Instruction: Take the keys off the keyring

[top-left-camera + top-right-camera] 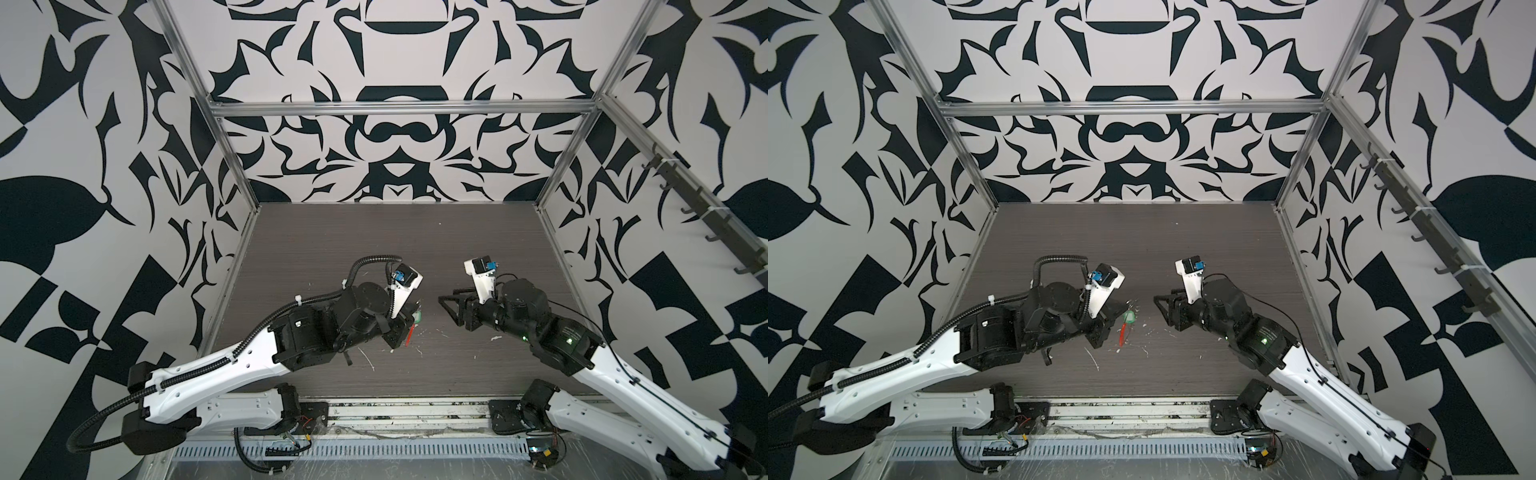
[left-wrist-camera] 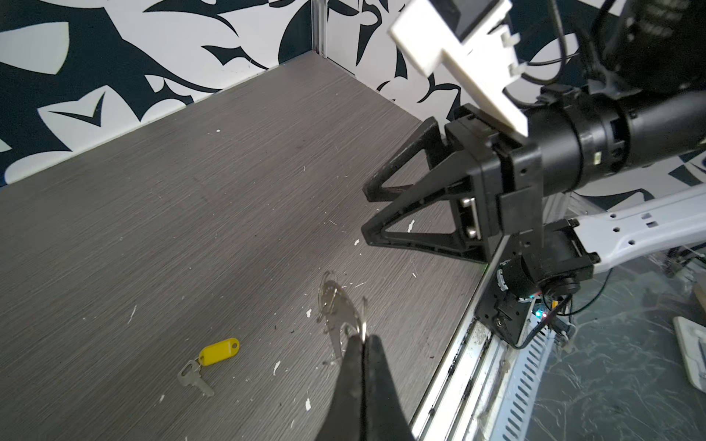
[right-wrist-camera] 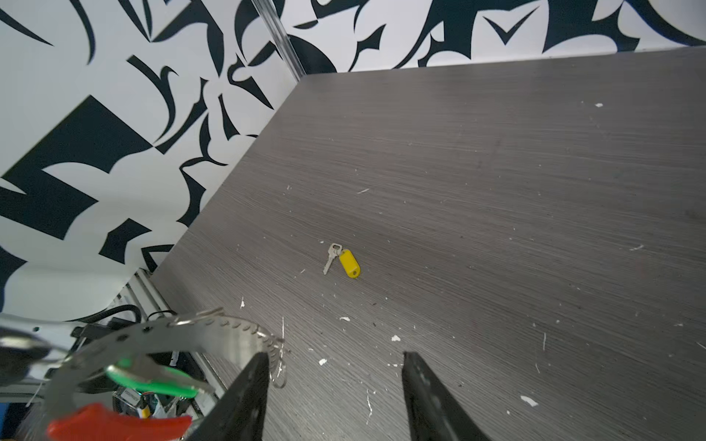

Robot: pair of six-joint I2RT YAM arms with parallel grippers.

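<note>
The left gripper point(image 2: 363, 340), in my left wrist view, is clamped on the keyring point(image 2: 365, 320); the yellow key point(image 2: 214, 357) lies loose on the table point(image 2: 191, 191). In the right wrist view I see the right gripper point(image 3: 332, 357) apart, empty, near the green key point(image 3: 153, 378).

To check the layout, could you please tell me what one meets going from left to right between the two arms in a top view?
left gripper → green tag → right gripper
</note>
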